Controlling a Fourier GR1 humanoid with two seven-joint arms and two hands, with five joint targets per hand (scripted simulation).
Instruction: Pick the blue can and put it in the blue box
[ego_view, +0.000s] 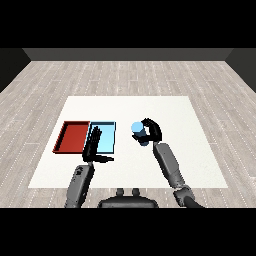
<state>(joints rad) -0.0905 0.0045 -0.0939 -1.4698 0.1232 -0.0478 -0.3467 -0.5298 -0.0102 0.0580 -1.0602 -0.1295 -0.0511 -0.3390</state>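
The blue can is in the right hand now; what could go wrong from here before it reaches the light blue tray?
1. The left hand lies with straight fingers over the near part of the light blue tray. The can could bump it on the way in.
2. The red tray touches the light blue one, so moving too far left might put the can in the wrong tray.
3. The blue can looks tilted in the right hand; it might fall over when released.

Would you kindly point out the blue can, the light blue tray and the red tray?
blue can (137, 128): head view, its top rim.
light blue tray (107, 138): head view, bare floor right of the left hand.
red tray (73, 137): head view, middle of its floor.
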